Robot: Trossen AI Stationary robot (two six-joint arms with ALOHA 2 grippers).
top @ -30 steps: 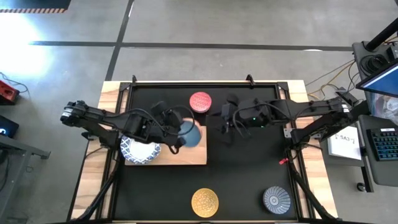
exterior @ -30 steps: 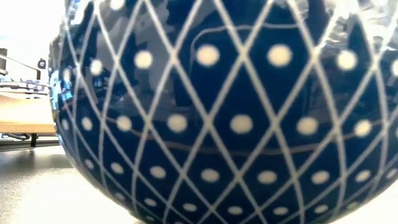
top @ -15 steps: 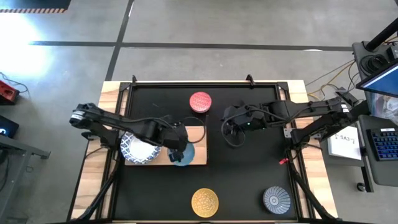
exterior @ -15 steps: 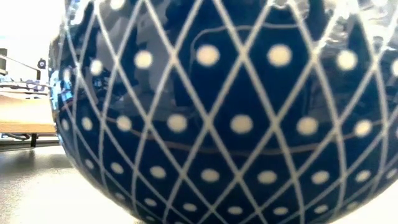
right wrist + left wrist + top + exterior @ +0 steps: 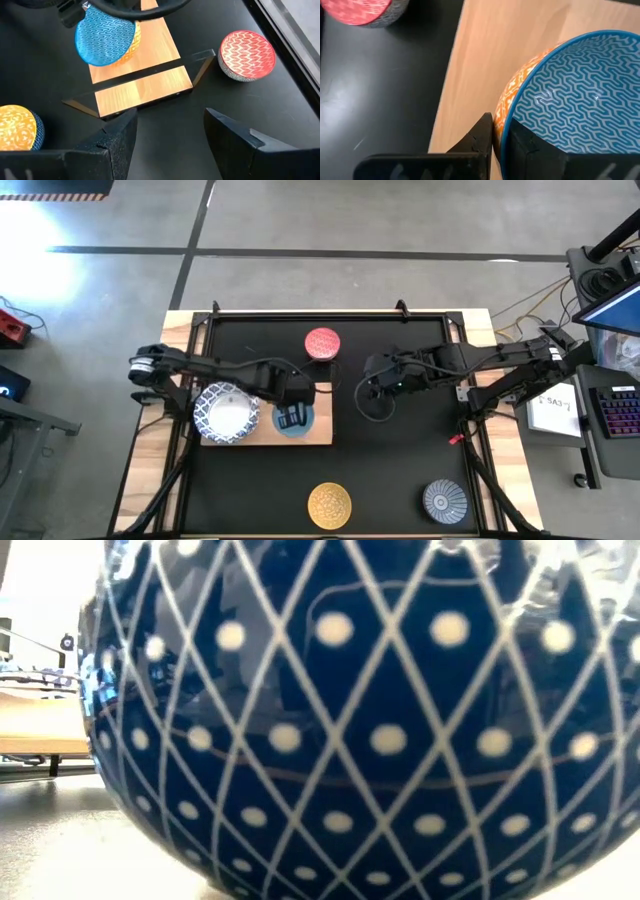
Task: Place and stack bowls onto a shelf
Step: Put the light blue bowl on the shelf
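On the light-wood shelf (image 5: 262, 430) a large white bowl with a blue patterned rim (image 5: 227, 412) rests on its base at the left end. My left gripper (image 5: 292, 417) is over the shelf's right part, shut on the light blue bowl (image 5: 306, 421), whose outer wall is orange (image 5: 512, 97). The red bowl (image 5: 322, 343) stands on the black table beyond the shelf. The yellow bowl (image 5: 329, 505) and the grey-blue bowl (image 5: 444, 500) stand near the near edge. My right gripper (image 5: 170, 135) is open above the table, right of the shelf. My left gripper holds the light blue bowl by its rim (image 5: 501, 131), with one finger (image 5: 481, 140) outside on the orange wall and the other finger (image 5: 532, 150) inside. The fingers come from above, pointing down. The bowl is tilted over the shelf (image 5: 515, 45); I cannot tell whether it touches the board.
A dark blue bowl wall with white lattice and dots (image 5: 360, 730) fills the low view and hides the table. Bare black table lies between the shelf and the near bowls. Wooden table edges (image 5: 150, 440) run along the left and right sides.
My left gripper has carried the light blue bowl from the shelf's far right corner toward the near edge and down, and now stands over the bowl on the shelf's right part. My right gripper has drifted slightly right and nearer.
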